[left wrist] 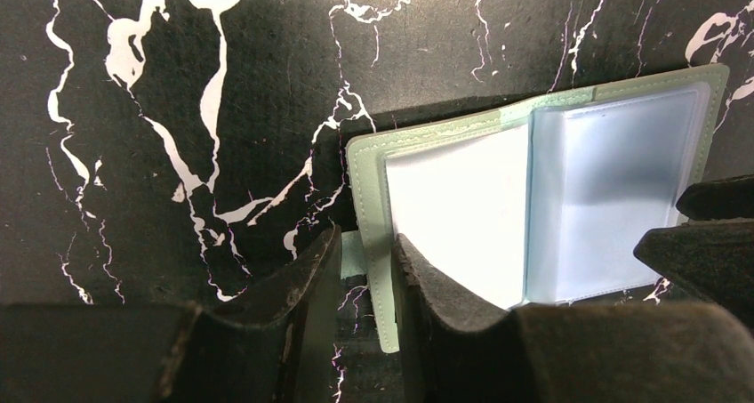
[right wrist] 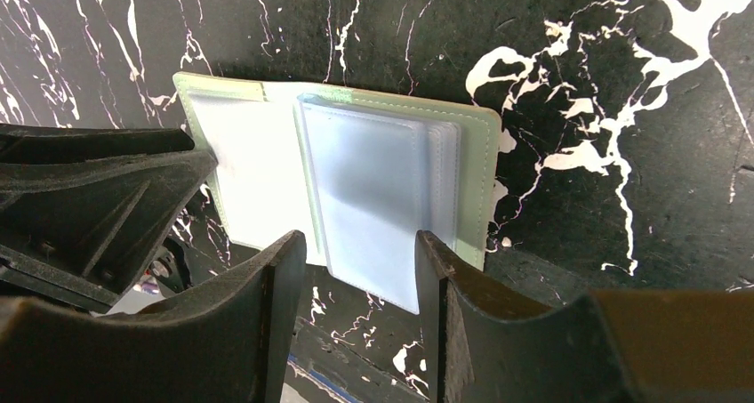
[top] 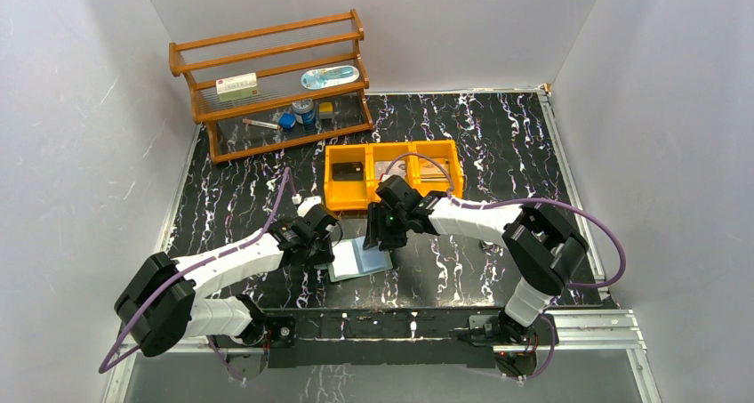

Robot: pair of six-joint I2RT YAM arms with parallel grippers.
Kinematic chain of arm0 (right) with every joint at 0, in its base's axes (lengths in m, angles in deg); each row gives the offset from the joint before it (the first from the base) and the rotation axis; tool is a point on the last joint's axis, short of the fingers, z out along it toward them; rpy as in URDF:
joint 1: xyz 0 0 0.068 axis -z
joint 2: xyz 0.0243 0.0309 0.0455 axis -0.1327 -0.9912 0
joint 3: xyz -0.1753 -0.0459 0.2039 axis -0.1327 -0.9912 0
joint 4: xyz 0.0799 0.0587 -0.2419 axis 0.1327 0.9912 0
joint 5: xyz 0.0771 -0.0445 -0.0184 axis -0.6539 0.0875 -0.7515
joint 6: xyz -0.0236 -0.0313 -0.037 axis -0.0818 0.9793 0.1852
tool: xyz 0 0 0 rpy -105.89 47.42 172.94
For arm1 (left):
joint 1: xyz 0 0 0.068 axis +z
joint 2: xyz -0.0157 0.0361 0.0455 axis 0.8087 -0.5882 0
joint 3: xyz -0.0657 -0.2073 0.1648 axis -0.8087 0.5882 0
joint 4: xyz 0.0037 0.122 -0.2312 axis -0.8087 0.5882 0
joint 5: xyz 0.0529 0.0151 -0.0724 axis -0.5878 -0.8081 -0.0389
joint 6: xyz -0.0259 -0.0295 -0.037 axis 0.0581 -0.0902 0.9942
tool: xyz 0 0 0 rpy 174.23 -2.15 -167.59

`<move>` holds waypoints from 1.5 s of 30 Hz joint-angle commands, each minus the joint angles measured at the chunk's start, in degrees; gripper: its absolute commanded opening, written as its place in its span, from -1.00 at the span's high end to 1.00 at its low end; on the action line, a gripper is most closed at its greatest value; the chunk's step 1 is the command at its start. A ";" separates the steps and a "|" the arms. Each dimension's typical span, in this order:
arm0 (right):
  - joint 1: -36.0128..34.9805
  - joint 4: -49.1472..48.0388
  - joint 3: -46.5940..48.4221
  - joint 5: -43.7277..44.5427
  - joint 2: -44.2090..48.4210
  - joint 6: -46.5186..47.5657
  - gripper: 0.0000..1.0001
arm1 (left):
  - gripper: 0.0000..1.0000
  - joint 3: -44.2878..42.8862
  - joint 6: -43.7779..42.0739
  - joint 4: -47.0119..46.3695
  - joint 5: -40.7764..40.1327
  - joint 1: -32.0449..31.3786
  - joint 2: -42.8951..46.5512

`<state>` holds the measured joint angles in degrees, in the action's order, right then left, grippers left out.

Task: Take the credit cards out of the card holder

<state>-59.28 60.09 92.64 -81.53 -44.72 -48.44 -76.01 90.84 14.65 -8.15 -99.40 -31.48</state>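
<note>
Just in front of the orange bin, on its arm-facing side, the card holder lies opened flat on the black marbled table, its pale green cover underneath and its clear plastic sleeves fanned on top. A bluish-grey shade under the top sleeve may be one of the credit cards, but I cannot tell for certain. The holder looks light, thin and floppy, so it would likely slide or fold if tugged without being pinned. The sleeves look slick and limp, poor things to grab, and a stiff card edge poking from a pocket mouth would be the better place to pinch. On the side of the holder away from the bin's right end, the left gripper is narrowed over the stitched cover edge, which runs between its fingers, and it is still closing on that edge, not pinching it yet. The right gripper hangs over the sleeves with its jaws about half apart, holding nothing. Behind the bin and to its left stands a wooden rack of small items.
</note>
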 commanded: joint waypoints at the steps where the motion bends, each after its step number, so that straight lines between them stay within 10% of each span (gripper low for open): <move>1: 0.04 0.29 1.27 0.48 1.50 0.52 -0.13 | 0.49 -1.30 -0.87 -0.53 0.69 0.34 -0.84; 25: 0.11 4.79 4.01 4.85 4.13 0.96 -0.18 | 0.59 -1.19 -2.30 -1.87 2.97 0.34 -2.76; 45: 0.07 -4.48 2.50 -8.05 -0.21 -0.85 0.01 | 0.62 -2.13 -3.09 -2.44 3.90 0.35 -3.36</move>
<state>-59.06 59.04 94.00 -86.41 -47.00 -49.31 -76.82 88.02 12.05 -5.02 -99.14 -35.08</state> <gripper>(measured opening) 0.494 0.192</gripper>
